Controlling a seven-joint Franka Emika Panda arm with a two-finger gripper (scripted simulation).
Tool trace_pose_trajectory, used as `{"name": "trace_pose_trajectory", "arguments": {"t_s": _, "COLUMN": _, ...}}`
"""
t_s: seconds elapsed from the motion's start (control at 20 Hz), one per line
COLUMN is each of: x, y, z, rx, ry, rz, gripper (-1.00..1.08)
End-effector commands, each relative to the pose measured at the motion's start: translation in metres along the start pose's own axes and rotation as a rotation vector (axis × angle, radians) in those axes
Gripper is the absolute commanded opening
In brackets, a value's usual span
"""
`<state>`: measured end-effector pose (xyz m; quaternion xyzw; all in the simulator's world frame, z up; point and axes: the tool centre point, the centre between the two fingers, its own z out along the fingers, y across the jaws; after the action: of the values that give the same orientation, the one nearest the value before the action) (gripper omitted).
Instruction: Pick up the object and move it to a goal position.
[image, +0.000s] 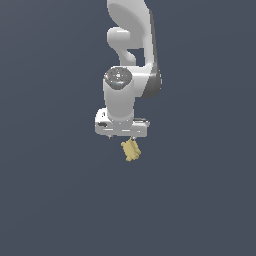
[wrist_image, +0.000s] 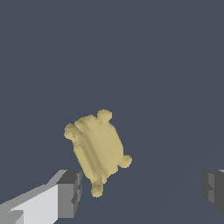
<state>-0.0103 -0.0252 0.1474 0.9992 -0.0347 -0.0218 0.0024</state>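
Pre-grasp step: end effector w/ jaws apart, hovering over the object, unheld; next prob. centre over it, drop, then clamp.

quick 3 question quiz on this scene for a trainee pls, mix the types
1. True or false: the gripper is shut on the yellow lumpy object.
2. In the wrist view, where is the object relative to the fingers? A) midway between them B) nearer one finger C) outside both
3. Fill in: in the exterior view the object shows just ____ the gripper.

Key: 1 false, the fingers stand wide apart; 2 B; 3 below
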Motion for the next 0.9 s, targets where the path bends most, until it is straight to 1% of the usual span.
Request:
{"name": "trace_pose_trajectory", "arguments": {"t_s": 0.0, "x": 0.0, "y": 0.0, "z": 0.0, "rx": 0.0, "ry": 0.0, "rz": 0.0, "gripper": 1.0}}
{"name": "trace_pose_trajectory", "arguments": {"t_s": 0.15, "x": -0.001, "y": 0.005, "z": 0.002, "rx": 0.003, "ry": -0.005, "rz": 0.007, "gripper": 1.0}}
{"name": "trace_pose_trajectory", "arguments": {"t_s": 0.35, "x": -0.003, "y": 0.021, "z": 0.007, "rx": 0.012, "ry": -0.022, "rz": 0.033, "gripper": 1.0}}
{"name": "trace_pose_trajectory", "arguments": {"t_s": 0.45, "x": -0.003, "y": 0.025, "z": 0.008, "rx": 0.014, "ry": -0.025, "rz": 0.041, "gripper": 1.0}}
{"name": "trace_pose_trajectory", "arguments": {"t_s": 0.65, "x": -0.003, "y": 0.023, "z": 0.009, "rx": 0.013, "ry": -0.023, "rz": 0.033, "gripper": 1.0}}
{"name": "trace_pose_trajectory", "arguments": {"t_s": 0.85, "x": -0.004, "y": 0.018, "z": 0.015, "rx": 0.011, "ry": -0.018, "rz": -0.002, "gripper": 1.0}}
